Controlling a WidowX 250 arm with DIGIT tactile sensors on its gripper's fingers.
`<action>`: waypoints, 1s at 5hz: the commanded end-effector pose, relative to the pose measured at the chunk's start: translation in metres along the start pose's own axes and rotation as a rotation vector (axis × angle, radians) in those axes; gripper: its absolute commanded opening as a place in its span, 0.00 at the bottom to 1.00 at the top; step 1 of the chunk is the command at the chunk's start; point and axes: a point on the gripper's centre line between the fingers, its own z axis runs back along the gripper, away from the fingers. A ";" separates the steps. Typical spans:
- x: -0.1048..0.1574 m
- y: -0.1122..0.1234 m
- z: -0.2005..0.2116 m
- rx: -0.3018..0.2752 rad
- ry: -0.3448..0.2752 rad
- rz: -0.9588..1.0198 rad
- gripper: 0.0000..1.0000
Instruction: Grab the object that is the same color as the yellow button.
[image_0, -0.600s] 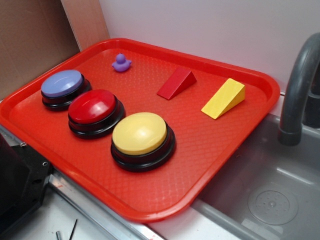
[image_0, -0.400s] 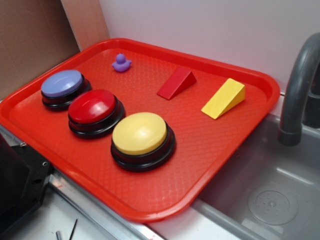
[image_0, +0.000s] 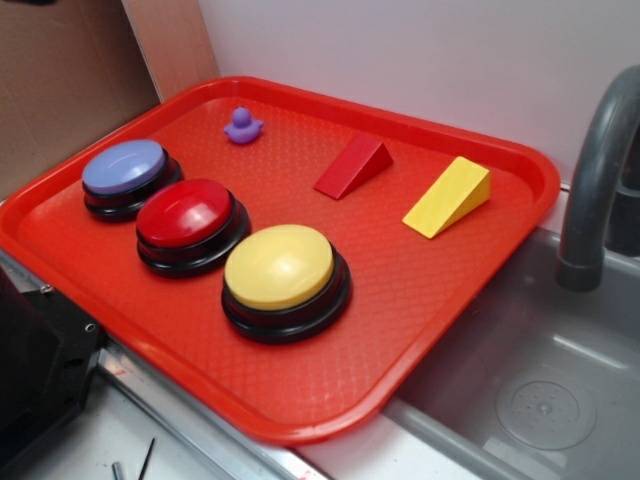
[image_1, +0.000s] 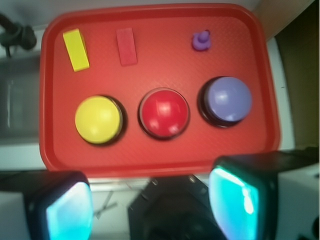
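Observation:
The object, a small yellow wedge (image_0: 448, 196), lies at the far right of the red tray (image_0: 330, 400); from the wrist it shows as a yellow block (image_1: 76, 49) at the tray's upper left. The yellow button (image_0: 280, 268) with its black base sits at the tray's front; the wrist view has the yellow button (image_1: 98, 119) lower left. My gripper (image_1: 150, 207) hovers high above the tray's near edge, open, with nothing between its teal pads (image_1: 234, 200). The exterior view does not show the gripper.
On the tray also stand a red button (image_0: 187, 215), a blue-purple button (image_0: 125, 168), a red wedge (image_0: 353, 167) and a small purple duck (image_0: 242, 127). A grey sink basin (image_0: 540, 390) with a faucet (image_0: 595, 180) lies right of the tray. Black robot base (image_0: 40, 370) at front left.

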 end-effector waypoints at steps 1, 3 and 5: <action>0.058 -0.033 -0.044 0.001 -0.109 0.050 1.00; 0.106 -0.083 -0.097 0.027 -0.197 0.033 1.00; 0.139 -0.110 -0.151 0.004 -0.164 0.029 1.00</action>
